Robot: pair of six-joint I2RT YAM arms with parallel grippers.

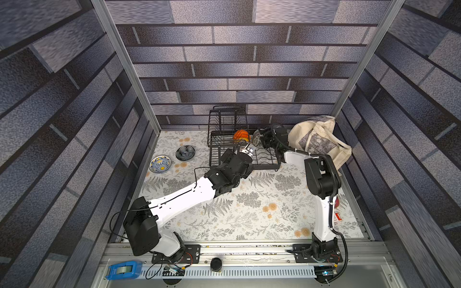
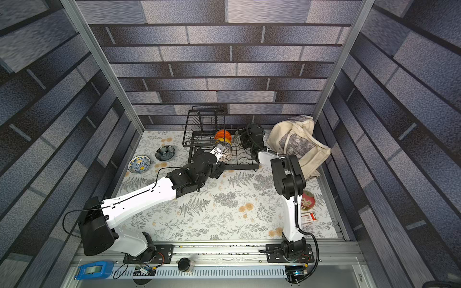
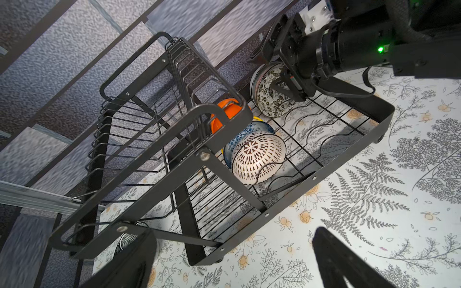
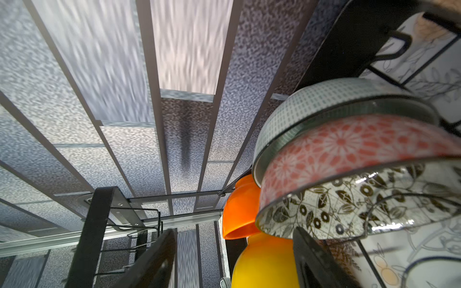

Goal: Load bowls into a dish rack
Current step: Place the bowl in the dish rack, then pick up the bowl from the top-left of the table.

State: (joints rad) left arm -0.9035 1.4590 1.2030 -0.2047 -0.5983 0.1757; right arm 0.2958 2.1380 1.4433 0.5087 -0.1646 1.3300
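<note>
- Standing at the upper middle of both top views, the dish rack (image 3: 331,164) already carries most of the bowls on its lower tier. Its raised basket (image 1: 225,117) looks empty.
- The left gripper (image 3: 235,232) hovers by the rack's near edge, jaws wide apart with nothing between them.
- The right gripper (image 4: 234,234) is at the rack's right end in the top views. Its jaws stand apart, and one finger (image 4: 314,254) is just beside the leafy bowl (image 3: 272,102) without pinching it.
- That leafy bowl stands on edge in the lower tier, so I judge the step in hand to be its release.
- The white lattice bowl (image 3: 257,159), orange bowl (image 3: 224,114) and yellow bowl (image 4: 264,261) also stand in the rack.
- Two bowls sit on the table (image 1: 249,217) at middle left of a top view, not yet loaded. They are the blue-yellow bowl (image 1: 160,163) and, just beside it, the dark blue-grey bowl (image 1: 185,152).
- Next move, as I judge it: the right arm (image 1: 321,179) backs out without nudging the leafy bowl. The empty left gripper then swings over to pinch one of those two by its rim.
</note>
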